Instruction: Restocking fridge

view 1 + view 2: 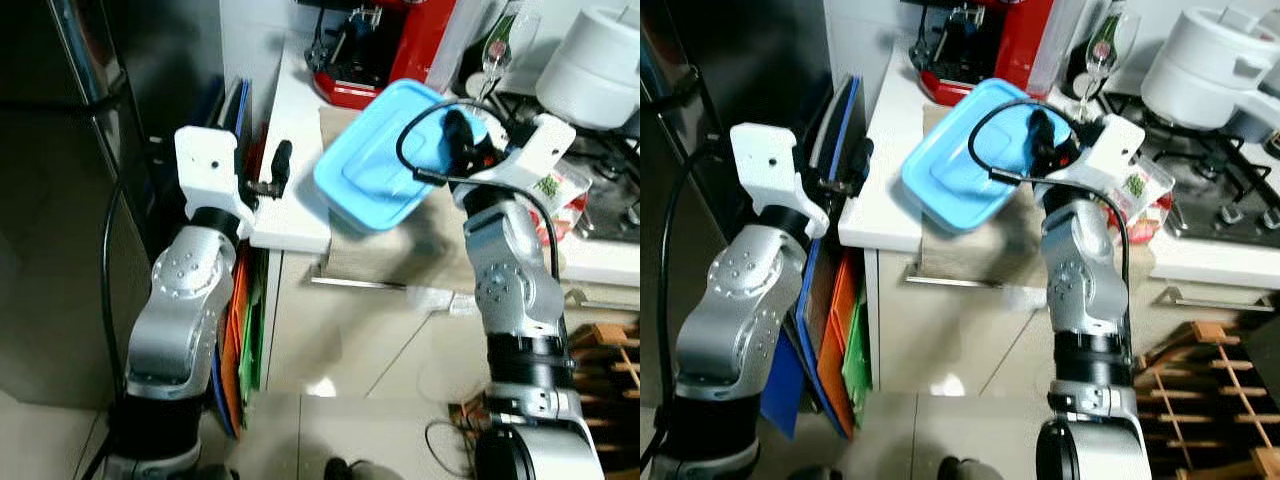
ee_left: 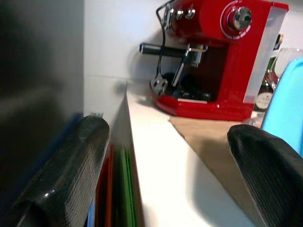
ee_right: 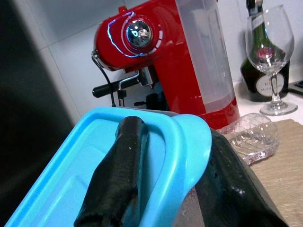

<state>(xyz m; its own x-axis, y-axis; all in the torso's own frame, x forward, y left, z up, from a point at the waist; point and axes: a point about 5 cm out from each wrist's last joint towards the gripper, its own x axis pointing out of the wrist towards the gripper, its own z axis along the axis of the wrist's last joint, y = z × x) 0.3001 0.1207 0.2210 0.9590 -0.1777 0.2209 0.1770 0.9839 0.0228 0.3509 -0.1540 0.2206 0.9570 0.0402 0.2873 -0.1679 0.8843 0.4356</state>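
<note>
Blue container (image 1: 385, 155) tilted above the counter (image 1: 290, 215) edge, right tool (image 3: 165, 189) pinching its rim, left tool (image 2: 175, 175) spread wide near red coffee machine (image 2: 218, 56).

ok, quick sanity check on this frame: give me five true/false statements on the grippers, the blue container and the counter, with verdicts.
1. The right gripper is shut on the blue container. True.
2. The container rests flat on the counter. False: it is held tilted above the counter.
3. The left gripper holds a wine glass. False: its fingers are open with nothing between them, at the counter edge.
4. A red coffee machine stands at the back of the counter. True.
5. The wine glass lies on its side. False: the wine glass stands upright beside a dark bottle.
</note>
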